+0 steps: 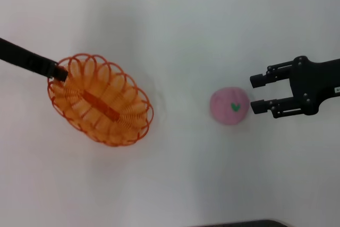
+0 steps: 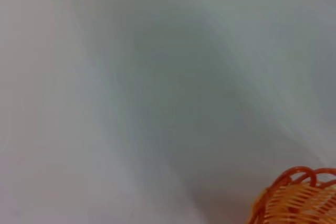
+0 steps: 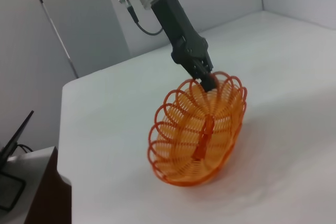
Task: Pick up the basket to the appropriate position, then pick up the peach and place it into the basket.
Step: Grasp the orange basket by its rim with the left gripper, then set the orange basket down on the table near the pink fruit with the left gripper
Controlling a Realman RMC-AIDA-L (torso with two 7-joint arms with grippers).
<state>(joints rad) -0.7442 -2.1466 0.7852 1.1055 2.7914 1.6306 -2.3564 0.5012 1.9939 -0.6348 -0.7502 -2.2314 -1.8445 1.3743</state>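
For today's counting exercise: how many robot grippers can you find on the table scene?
2. The left gripper grips the basket rim at the table's left; the right gripper is open beside the peach.

1. One orange wire basket [image 1: 101, 101] is sitting on the white table [image 1: 186, 30].
2. One pink peach [image 1: 229, 106] with a green leaf mark is lying there.
3. Two black grippers are showing: the left gripper [image 1: 59, 73] and the right gripper [image 1: 257, 93].
4. One dark monitor edge [image 3: 13, 140] is showing beside the table.
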